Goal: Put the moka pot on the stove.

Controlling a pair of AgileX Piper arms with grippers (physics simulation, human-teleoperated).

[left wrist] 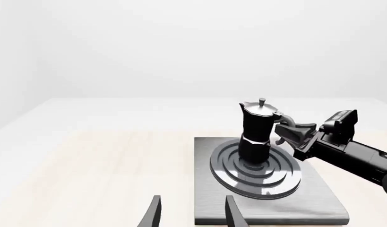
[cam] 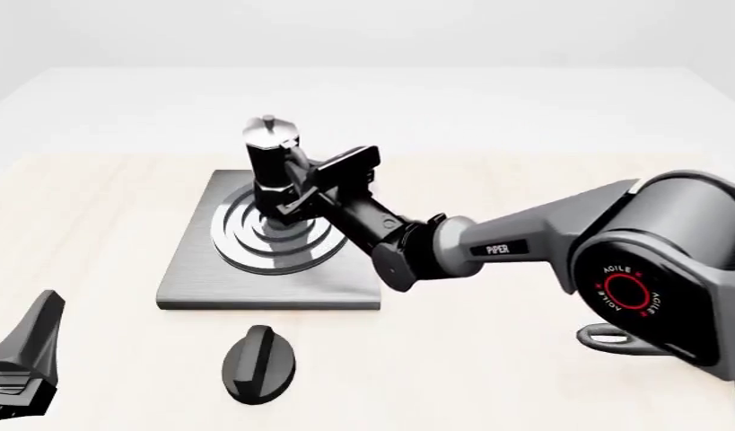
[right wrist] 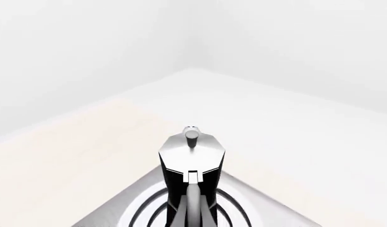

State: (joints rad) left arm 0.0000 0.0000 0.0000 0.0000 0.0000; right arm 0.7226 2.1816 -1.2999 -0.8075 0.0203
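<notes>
The moka pot point(cam: 271, 160), black with a silver lid and knob, stands upright on the silver burner rings of the grey stove point(cam: 212, 280). My right gripper point(cam: 300, 192) reaches in from the right and is closed on the pot's curved side handle. The left wrist view shows the pot point(left wrist: 256, 132) on the stove point(left wrist: 322, 201) with the right gripper point(left wrist: 287, 132) at its handle. The right wrist view looks straight at the pot point(right wrist: 192, 156) and its handle, with the stove point(right wrist: 114, 215) below. My left gripper point(cam: 20, 359) is open and empty at the front left, short of the stove; its fingertips point(left wrist: 154, 215) show.
A black oval knob point(cam: 259, 361) lies on the table in front of the stove. The right arm point(cam: 511, 242) stretches across the table's right half above the surface. Pale wood table point(cam: 91, 224) lies left of the stove.
</notes>
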